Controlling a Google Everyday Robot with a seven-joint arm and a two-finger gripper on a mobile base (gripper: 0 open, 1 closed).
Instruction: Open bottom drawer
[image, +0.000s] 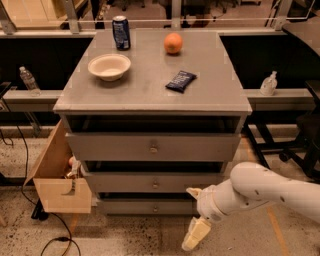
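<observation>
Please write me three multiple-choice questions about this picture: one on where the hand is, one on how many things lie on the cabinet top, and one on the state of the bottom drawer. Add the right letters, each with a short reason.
1. Where is the hand?
A) above the cabinet top
B) behind the cabinet
C) low, in front of the right part of the bottom drawer

2. How many things lie on top of the cabinet?
A) two
B) four
C) seven

3. How is the bottom drawer?
A) pushed in
B) pulled far out
C) taken out and lying on the floor

Answers:
1 C: the open hand hangs near the floor before that drawer.
2 B: a can, an orange, a bowl and a dark packet.
3 A: its front sits back under the middle drawer.
</observation>
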